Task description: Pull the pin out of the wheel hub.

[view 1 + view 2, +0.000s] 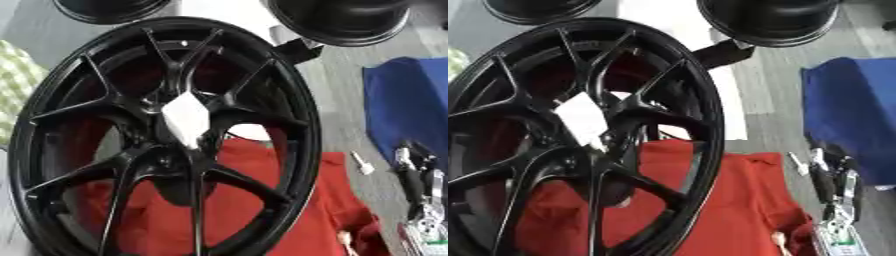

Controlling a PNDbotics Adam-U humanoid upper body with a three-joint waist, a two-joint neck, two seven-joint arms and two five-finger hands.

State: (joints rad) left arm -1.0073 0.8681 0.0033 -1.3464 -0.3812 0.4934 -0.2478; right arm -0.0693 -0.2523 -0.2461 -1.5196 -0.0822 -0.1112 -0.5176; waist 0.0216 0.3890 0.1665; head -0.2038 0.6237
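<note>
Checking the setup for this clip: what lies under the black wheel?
A red cloth shows through the spokes of the black wheel and spreads out to its right. The rim and spokes hide how far it runs beneath. The right hand is beside it.

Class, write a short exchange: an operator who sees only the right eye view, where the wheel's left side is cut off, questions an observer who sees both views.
Operator: Does the wheel's left side show in your other view?
Observer: Yes. In the left eye view the wheel shows its left rim inside the picture.
Operator: What lies beyond that rim?
Observer: A green checked cloth, by the rim's upper left.
</note>
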